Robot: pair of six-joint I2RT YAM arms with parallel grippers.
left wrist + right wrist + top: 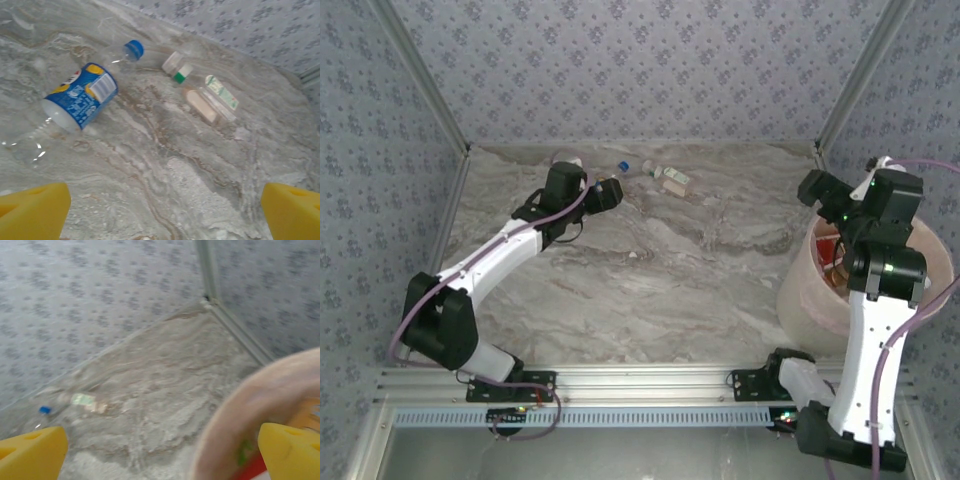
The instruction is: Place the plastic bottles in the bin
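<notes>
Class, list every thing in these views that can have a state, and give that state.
Blue-label bottle: lying on its side, cap on.
Green-label bottle: lying on its side.
Beige bottle: lying beside it.
Bin: upright, open, things inside.
Left gripper: open, empty.
Right gripper: open, empty.

Tabletop point(670, 270) grey-brown, swirly. Walls point(640, 70) pale blue-grey, tiny flower dots. Left bottle point(82, 97): blue label, blue cap. Right bottles point(205, 100): green cap, white cap, green-white label. Bin point(800, 290) pink-beige. Left pincer fingers point(32, 210) yellow.
</notes>
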